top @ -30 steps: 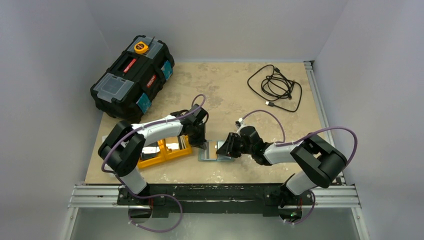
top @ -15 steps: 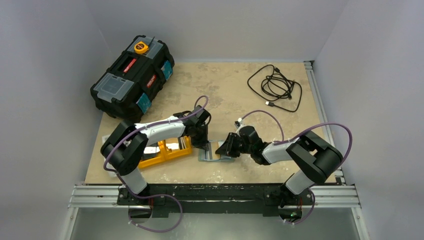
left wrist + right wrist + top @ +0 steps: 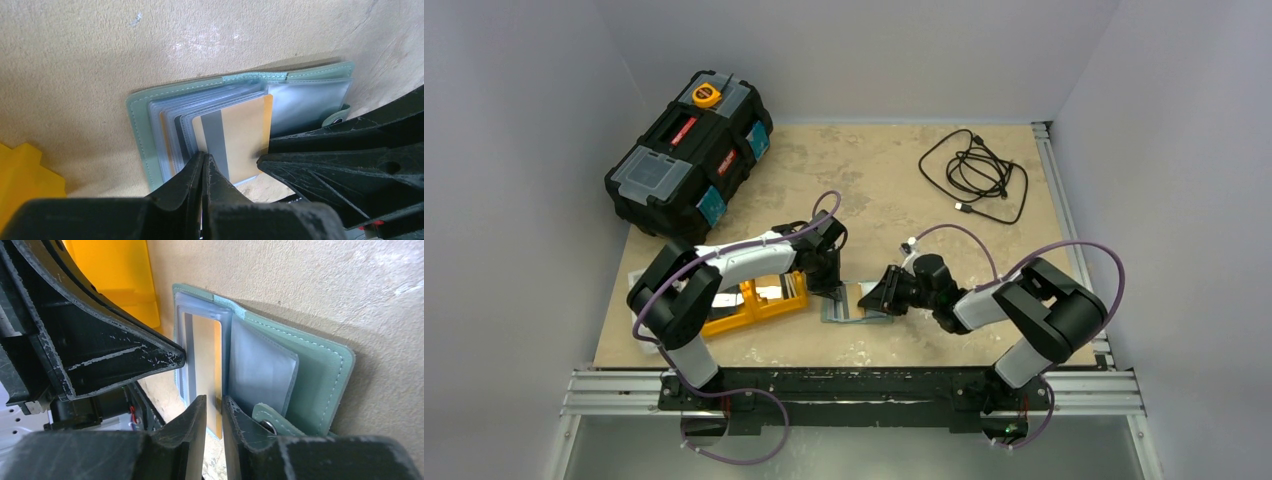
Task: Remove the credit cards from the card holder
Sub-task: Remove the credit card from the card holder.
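Note:
The grey-green card holder (image 3: 844,312) lies open on the table between my two grippers. In the left wrist view its clear sleeves (image 3: 165,125) fan out, and a tan credit card (image 3: 242,135) with a grey stripe sticks out of one. My left gripper (image 3: 202,162) is shut, its tips pressing on the sleeves next to that card. My right gripper (image 3: 214,407) comes in from the other side. Its jaws stand a narrow gap apart around the end of the tan card (image 3: 205,355), and a sliver of space shows beside the card.
An orange tray (image 3: 724,322) sits just left of the card holder with silvery flat pieces in it, under my left arm. A black toolbox (image 3: 689,155) stands at the back left. A coiled black cable (image 3: 976,175) lies at the back right.
My right wrist has edged slightly to the right while its jaws stay at the card. The left gripper remains shut on the sleeves, and the card holder has not moved.

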Available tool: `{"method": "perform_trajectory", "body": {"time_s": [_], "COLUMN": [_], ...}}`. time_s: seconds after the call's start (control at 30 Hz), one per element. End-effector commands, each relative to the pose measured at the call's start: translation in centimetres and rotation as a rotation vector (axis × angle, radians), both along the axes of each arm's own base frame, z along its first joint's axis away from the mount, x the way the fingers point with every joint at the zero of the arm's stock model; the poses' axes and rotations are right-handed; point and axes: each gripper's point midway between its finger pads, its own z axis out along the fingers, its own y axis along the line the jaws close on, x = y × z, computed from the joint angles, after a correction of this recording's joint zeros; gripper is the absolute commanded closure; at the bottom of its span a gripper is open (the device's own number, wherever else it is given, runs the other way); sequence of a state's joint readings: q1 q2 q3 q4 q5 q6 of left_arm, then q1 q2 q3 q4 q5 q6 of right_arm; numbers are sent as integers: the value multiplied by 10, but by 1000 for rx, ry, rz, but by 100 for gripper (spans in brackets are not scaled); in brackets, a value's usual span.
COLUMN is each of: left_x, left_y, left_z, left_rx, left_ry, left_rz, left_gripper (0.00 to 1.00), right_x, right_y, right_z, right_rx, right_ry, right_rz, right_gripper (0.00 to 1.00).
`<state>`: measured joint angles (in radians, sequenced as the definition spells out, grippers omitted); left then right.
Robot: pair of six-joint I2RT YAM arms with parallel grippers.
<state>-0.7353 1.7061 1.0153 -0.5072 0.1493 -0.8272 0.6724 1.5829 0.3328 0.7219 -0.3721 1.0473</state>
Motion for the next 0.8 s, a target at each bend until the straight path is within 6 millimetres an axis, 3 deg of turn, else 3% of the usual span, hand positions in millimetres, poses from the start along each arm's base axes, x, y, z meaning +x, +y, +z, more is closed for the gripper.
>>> {"method": "perform_trajectory", "body": {"time_s": [0.0,0.33,0.77], "left_x": [-5,-7,-6], "left_y": [16,16,25], "left_z": [-20,-21,-24], "left_rx": [102,98,121], "left_ry": [24,34,36], "left_rz": [13,16,32], "left_gripper": [100,100,100], "right_x": [1,3,4], "right_y": [9,-2,-22], "right_z": [13,7,-5], "right_rx": [90,79,-17], "right_ry": [-13,1,9], "right_rz": [24,-28,-91], "right_gripper": [83,100,100]}}
